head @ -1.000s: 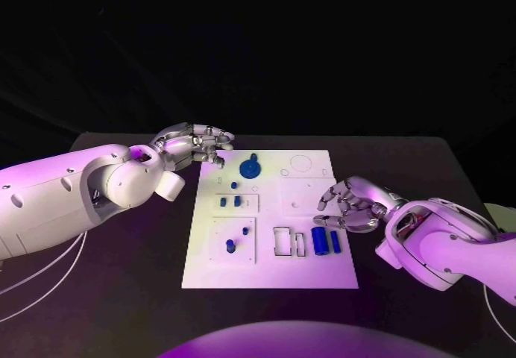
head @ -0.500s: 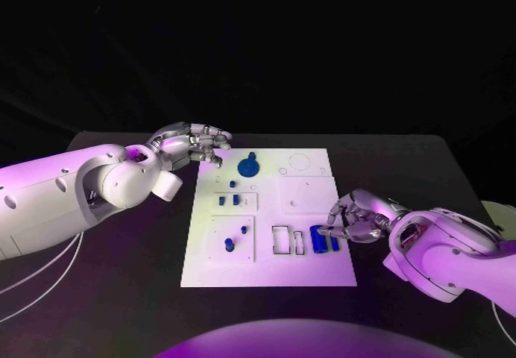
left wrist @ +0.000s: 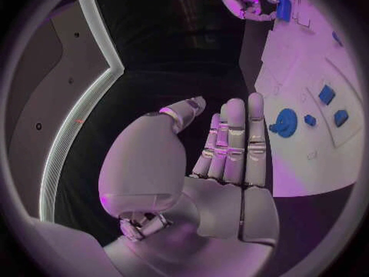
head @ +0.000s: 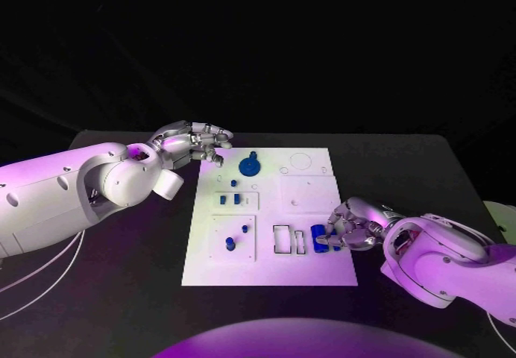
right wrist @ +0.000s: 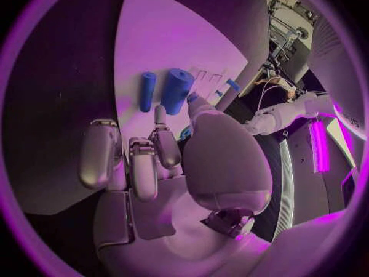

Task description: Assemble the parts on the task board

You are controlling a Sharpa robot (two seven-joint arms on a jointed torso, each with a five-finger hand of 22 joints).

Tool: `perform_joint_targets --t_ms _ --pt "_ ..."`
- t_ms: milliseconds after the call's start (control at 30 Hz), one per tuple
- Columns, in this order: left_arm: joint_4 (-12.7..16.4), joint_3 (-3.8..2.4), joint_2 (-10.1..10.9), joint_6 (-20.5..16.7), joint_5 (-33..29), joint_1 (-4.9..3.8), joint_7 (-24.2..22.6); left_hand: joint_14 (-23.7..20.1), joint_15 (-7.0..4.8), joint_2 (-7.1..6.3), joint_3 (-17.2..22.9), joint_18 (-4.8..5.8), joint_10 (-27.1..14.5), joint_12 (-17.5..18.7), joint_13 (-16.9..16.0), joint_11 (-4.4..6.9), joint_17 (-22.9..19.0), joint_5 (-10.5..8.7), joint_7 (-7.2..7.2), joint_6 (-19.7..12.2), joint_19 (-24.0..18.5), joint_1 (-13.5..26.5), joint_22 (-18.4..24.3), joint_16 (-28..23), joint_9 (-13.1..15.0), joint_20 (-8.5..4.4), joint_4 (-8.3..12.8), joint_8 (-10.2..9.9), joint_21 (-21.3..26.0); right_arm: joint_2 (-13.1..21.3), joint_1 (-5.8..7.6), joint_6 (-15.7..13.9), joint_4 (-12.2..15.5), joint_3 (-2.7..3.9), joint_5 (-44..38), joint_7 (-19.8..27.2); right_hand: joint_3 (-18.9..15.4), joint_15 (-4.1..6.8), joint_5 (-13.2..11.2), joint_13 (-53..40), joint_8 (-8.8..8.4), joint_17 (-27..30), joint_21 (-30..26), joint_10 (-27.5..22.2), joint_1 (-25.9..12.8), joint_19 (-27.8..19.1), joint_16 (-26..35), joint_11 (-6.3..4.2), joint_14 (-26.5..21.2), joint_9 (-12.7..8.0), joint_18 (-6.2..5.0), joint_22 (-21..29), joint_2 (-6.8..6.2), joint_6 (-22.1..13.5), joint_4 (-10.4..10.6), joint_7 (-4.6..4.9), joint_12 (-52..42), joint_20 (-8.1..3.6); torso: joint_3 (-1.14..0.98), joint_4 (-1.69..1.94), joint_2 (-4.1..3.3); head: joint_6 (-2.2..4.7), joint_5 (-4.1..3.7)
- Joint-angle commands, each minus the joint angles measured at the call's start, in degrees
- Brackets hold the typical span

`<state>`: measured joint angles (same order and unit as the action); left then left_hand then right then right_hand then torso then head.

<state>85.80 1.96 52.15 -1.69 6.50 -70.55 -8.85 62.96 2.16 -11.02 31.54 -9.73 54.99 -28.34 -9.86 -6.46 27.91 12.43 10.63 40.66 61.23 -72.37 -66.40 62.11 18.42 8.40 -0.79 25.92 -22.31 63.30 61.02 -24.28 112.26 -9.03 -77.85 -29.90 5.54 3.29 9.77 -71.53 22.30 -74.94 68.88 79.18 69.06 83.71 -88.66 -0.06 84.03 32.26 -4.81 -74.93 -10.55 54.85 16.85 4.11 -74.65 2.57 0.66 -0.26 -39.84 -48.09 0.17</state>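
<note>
The white task board [head: 323, 268] lies mid-table. Two blue cylinders, a thick one [head: 319, 239] [right wrist: 177, 90] and a thin one [head: 335, 242] [right wrist: 147, 91], lie side by side near its right edge. My right hand [head: 352, 225] [right wrist: 165, 160] hovers over them with fingers loosely curled and its thumb tip touching the thick cylinder's end; nothing is gripped. My left hand [head: 197, 142] [left wrist: 227, 148] hangs by the board's far left corner, fingers straight and empty. A round blue part [head: 250, 165] [left wrist: 286, 122] sits at the far end.
Small blue parts sit in recesses on the board's left half [head: 229, 200] [head: 229, 243]. Two empty rectangular slots [head: 282, 241] lie left of the cylinders. The black table [head: 129, 246] surrounds the board. White cables [head: 54, 276] loop under my left arm.
My right hand has come down and nearer along the board's right edge onto the blue cylinders, fingers curling in. The left hand has stayed where it was.
</note>
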Motion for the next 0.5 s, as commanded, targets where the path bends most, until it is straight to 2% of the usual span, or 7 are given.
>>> perform_joint_targets --t_ms 33,200,500 --pt "0.14 -0.03 -0.08 0.81 -0.32 -0.02 -0.49 -0.28 0.21 -0.11 -0.42 -0.57 -0.35 -0.35 0.05 -0.14 -0.09 0.01 0.14 -0.44 0.43 0.55 0.06 -0.24 0.08 -0.08 -0.04 0.19 0.21 -0.51 -0.24 1.62 -0.25 -0.02 -1.75 -1.09 -0.47 0.48 -0.08 -0.07 0.28 -11.03 0.33 0.29 -0.76 0.44 -0.26 -0.03 5.20 0.05 0.58 -6.73 0.03 0.52 0.02 0.07 -0.20 -0.17 -0.01 0.04 0.00 0.05 0.05" --pt "0.16 -0.03 -0.07 0.86 -0.32 -0.02 -0.43 -0.28 0.21 -0.11 -0.42 -0.57 -0.35 -0.35 0.05 -0.14 -0.09 0.01 0.14 -0.44 0.43 0.55 0.06 -0.24 0.08 -0.08 -0.04 0.19 0.21 -1.22 -0.49 1.97 -0.72 -0.03 -1.93 -1.14 -0.52 0.49 -0.04 -0.14 0.32 -11.04 0.31 0.32 -0.75 0.44 -0.26 -0.04 5.20 0.07 0.58 -6.72 0.05 0.58 0.01 0.04 -0.25 -0.18 0.08 0.02 -0.04 0.02 0.10" --pt "0.18 -0.02 -0.04 0.92 -0.32 -0.02 -0.18 -0.28 0.22 -0.07 -0.46 -0.57 -0.37 -0.38 0.08 -0.15 -0.10 0.03 0.15 -0.50 0.46 0.61 0.10 -0.24 0.09 -0.08 -0.11 0.30 0.29 -2.67 -1.44 2.44 -1.47 -0.04 -1.39 -1.27 -0.63 0.57 0.22 -0.72 0.52 -11.10 0.42 0.66 -0.39 0.46 -0.28 -0.15 5.21 0.20 0.60 -6.80 0.34 0.93 -0.04 -0.09 -0.72 -0.23 0.09 0.09 -0.01 0.00 0.11"
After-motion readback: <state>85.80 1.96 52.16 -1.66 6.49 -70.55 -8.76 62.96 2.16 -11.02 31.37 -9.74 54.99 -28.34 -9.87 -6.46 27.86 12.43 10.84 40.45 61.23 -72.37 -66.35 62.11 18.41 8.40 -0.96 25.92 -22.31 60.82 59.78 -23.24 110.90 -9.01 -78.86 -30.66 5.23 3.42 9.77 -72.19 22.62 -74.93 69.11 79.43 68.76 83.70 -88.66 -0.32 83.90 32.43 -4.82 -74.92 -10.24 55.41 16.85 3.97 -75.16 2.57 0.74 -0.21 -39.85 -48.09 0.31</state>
